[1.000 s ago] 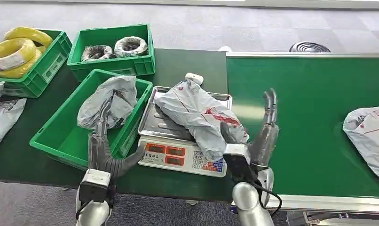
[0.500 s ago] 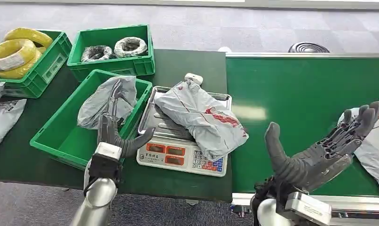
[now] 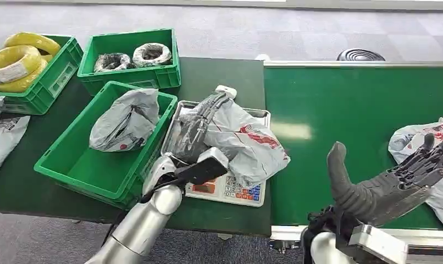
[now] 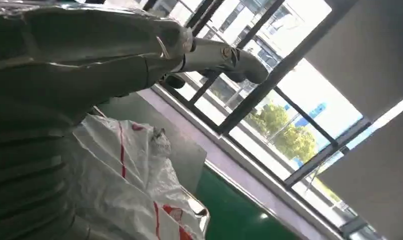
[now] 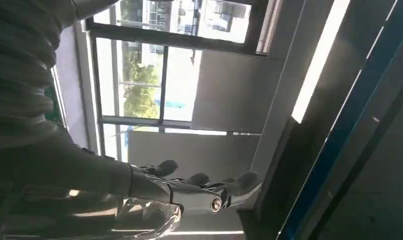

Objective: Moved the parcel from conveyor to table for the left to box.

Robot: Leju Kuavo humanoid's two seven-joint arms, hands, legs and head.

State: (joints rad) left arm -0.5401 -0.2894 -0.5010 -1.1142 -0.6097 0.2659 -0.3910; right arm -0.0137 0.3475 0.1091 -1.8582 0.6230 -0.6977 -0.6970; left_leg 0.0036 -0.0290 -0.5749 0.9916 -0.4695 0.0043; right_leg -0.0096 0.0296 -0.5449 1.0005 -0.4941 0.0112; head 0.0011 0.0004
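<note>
A: Where seen from the head camera: left hand (image 3: pixel 200 124) held, fingers extended, above the grey parcel (image 3: pixel 241 140) lying across the scale (image 3: pixel 219 184); nothing gripped. Scale just beside the near green crate (image 3: pixel 71 159), which holds another grey bag (image 3: pixel 126 121).

B: Right hand (image 3: pixel 398 179)?

A: Raised over the conveyor belt (image 3: pixel 345 110), thumb up, fingers spread, holding nothing. Fingertips close to a second parcel (image 3: pixel 422 151) at the belt's right edge; contact not determinable.

B: Left wrist camera?

A: Fingers (image 4: pixel 224 57) straight, above the white, red-marked plastic of the parcel (image 4: pixel 134 185). Metal tray corner visible under the bag.

B: Right wrist camera?

A: Fingers (image 5: pixel 199 187) extended and apart, clear wrinkled plastic beside them; windows beyond.
</note>
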